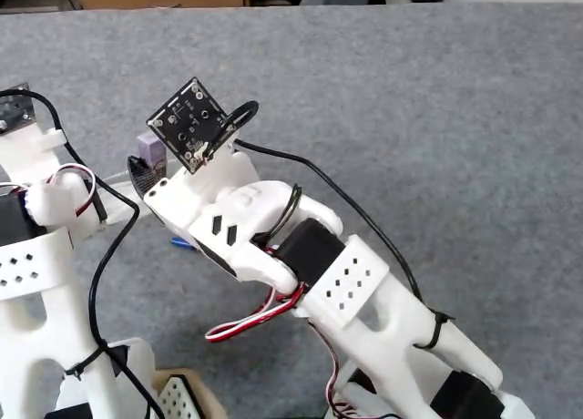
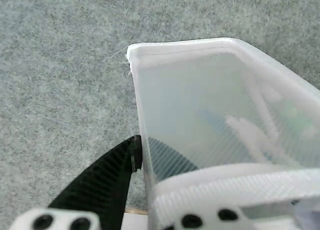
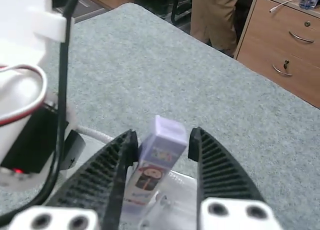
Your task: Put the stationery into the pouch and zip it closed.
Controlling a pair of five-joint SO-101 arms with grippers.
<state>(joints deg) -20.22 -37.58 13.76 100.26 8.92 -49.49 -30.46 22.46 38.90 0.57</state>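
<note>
First, in the high view, the grey counter (image 1: 437, 118) is seen with both arms over its near-left part. The left arm (image 1: 36, 255) is at the picture's edge, and the right arm (image 1: 346, 282) is stretched diagonally toward it with its wrist camera board (image 1: 193, 123) raised. Just beside that board a lilac eraser (image 1: 148, 149) is visible above the counter. A small blue item (image 1: 182, 242), too hidden to be identified, peeks out from under the right arm. A cardboard box (image 1: 205, 396) is set at the near edge between the arms' bases. In the left wrist view, the translucent pouch (image 2: 200, 105) is gripped at its side by the left pincer (image 2: 146, 162), whose black finger (image 2: 107, 177) and white jaw are pressed together on the pouch wall. Blurred blue, white and green shapes can be made out through the plastic, and a white zip band is seen along the far rim. In the right wrist view, the eraser is seen tilted between the two black fingers (image 3: 112, 170) of the right pincer (image 3: 163, 135), which is partly open directly above the pouch. A wooden drawer unit (image 3: 285, 50) is seen beyond the counter.
</note>
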